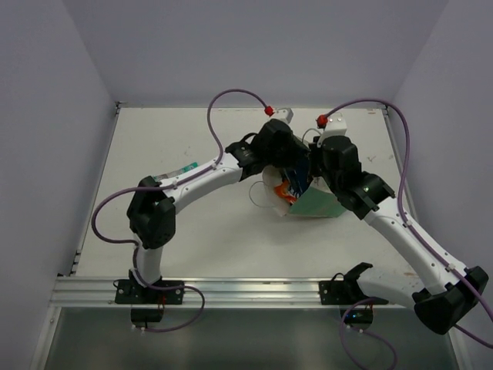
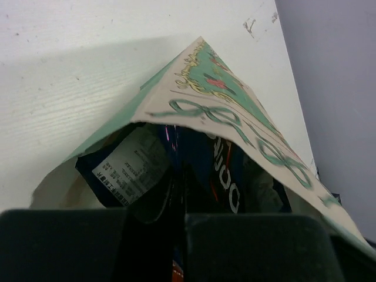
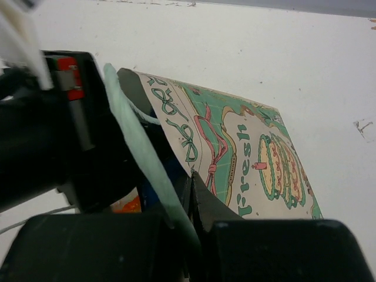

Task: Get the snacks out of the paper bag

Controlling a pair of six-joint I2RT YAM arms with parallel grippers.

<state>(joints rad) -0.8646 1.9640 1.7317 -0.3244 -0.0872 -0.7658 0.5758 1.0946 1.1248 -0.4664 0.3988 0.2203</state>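
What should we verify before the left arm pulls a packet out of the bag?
1. Mouth of the pale mint-green paper bag open toward the left jaws: ok.
2. The right jaws pinching the bag's rim: ok, the green edge runs between them in the right wrist view.
3. Reachable dark blue glossy snack packets inside the mouth: ok.
4. The left jaws closed on a packet: cannot tell, the tips are lost in the dark interior.
5. The orange snack packet showing at the mouth from above: ok.
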